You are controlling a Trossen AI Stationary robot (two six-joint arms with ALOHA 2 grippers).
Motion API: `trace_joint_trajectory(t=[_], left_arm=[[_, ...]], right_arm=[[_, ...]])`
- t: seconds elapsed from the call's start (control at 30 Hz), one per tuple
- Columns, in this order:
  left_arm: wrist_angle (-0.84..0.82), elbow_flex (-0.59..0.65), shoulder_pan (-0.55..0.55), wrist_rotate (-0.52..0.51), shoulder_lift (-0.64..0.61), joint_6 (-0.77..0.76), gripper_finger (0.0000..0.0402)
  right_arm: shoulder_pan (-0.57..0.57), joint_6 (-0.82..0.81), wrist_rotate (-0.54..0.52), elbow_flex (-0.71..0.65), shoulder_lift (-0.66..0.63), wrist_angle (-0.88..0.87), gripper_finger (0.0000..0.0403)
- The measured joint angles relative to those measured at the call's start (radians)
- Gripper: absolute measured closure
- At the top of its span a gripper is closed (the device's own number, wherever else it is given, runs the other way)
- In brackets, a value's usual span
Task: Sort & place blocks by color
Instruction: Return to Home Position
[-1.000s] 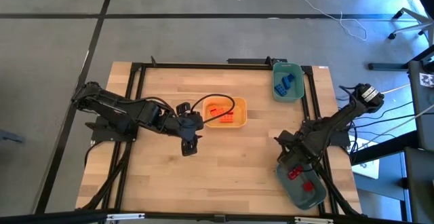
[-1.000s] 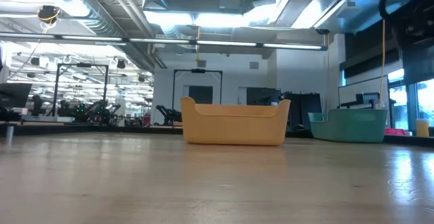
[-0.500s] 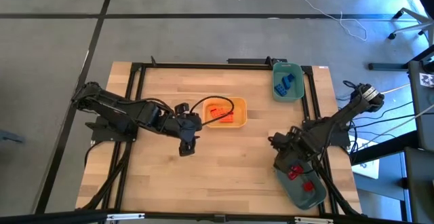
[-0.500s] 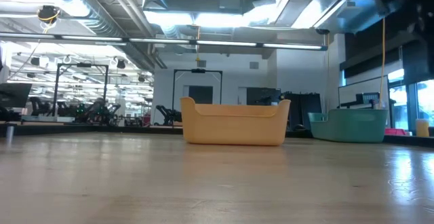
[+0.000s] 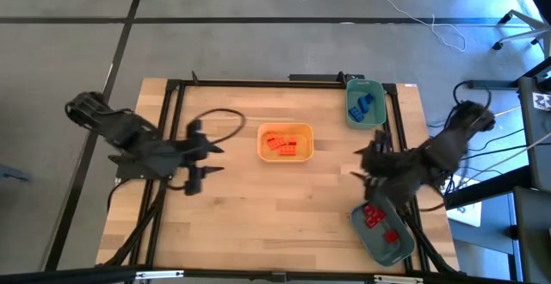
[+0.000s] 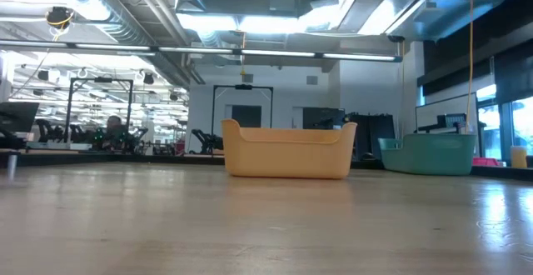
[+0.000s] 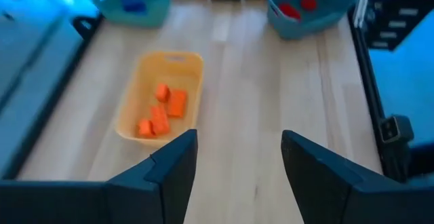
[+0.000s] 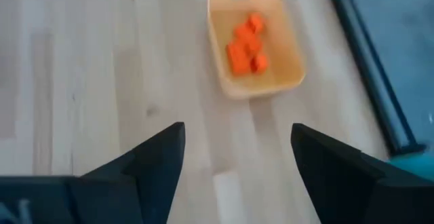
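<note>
Orange plastic blocks (image 5: pixel 281 144) were in yellow-orange plastic tray (image 5: pixel 286 127), red plastic blocks (image 5: pixel 375 219) in grey-teal plastic bin (image 5: pixel 401 248), blue plastic blocks (image 5: pixel 362 105) in teal plastic bin (image 5: pixel 365 125).

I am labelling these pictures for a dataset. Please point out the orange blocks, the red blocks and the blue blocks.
orange blocks (image 5: pixel 277 144), high view, middle of the cluster.
red blocks (image 5: pixel 373 218), high view, top of one block.
blue blocks (image 5: pixel 362 105), high view, middle of the cluster.
</note>
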State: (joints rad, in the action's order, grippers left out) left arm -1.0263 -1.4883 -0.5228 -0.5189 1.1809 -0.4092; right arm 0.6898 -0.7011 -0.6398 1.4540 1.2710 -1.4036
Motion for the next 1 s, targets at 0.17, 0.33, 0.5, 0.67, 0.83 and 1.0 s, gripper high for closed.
trace_joint_trajectory(t=[0.17,0.33,0.5,0.67,0.83,1.0], left_arm=[[-0.045,0.000,-0.173,-0.203,-0.102,-0.042,0.0195],[-0.074,0.065,-0.298,-0.324,-0.175,-0.130,0.0195],[-0.073,0.222,-0.400,-0.463,-0.281,-0.293,0.0195],[-0.029,0.355,-0.473,-0.540,-0.400,-0.370,0.0195],[-0.004,0.429,-0.523,-0.594,-0.493,-0.360,0.0195],[0.001,0.500,-0.573,-0.690,-0.581,-0.341,0.0195]], right_arm=[[0.080,0.025,-0.068,-0.041,-0.186,0.003,0.0134],[0.163,0.058,-0.074,-0.163,-0.401,0.113,0.0134],[0.212,0.118,-0.055,-0.282,-0.614,0.279,0.0134],[0.217,0.210,-0.014,-0.340,-0.778,0.341,0.0134],[0.217,0.235,-0.014,-0.401,-0.919,0.337,0.0134],[0.216,0.226,-0.014,-0.496,-1.059,0.339,0.0134]])
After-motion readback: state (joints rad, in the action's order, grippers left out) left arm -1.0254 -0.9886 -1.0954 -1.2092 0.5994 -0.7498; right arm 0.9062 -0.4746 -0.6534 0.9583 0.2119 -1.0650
